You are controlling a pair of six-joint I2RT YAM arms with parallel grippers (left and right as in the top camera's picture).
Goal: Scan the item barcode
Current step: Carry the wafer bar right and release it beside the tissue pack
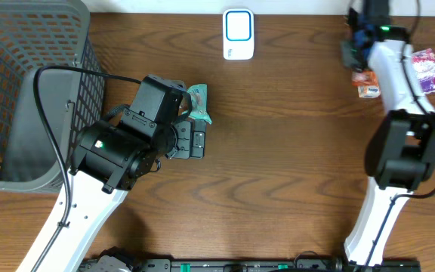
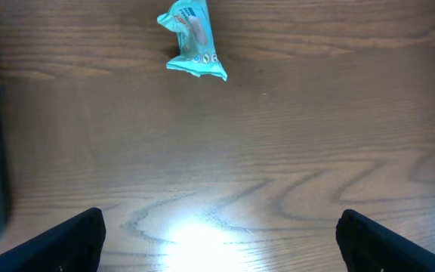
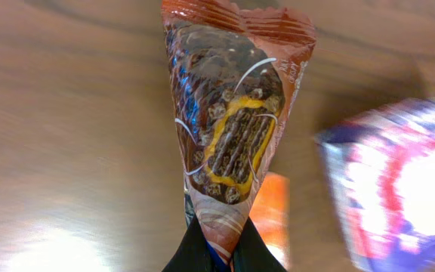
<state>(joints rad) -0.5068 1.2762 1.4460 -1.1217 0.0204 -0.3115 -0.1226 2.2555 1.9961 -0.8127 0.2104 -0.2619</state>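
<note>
Pinching the lower end of a brown snack packet [image 3: 232, 113], the right pincer [image 3: 217, 248] is closed on it, the packet rising ahead of its fingertips, with an orange packet [image 3: 272, 211] behind it and a pink-and-purple packet [image 3: 399, 189] off to one side. The left pincer [image 2: 219, 240] hangs with jaws spread wide above the wooden table [image 2: 316, 136], a crumpled teal packet [image 2: 193, 41] lying well ahead of its fingertips. The white scanner [image 1: 238, 34] sits well apart from the right pincer.
</note>
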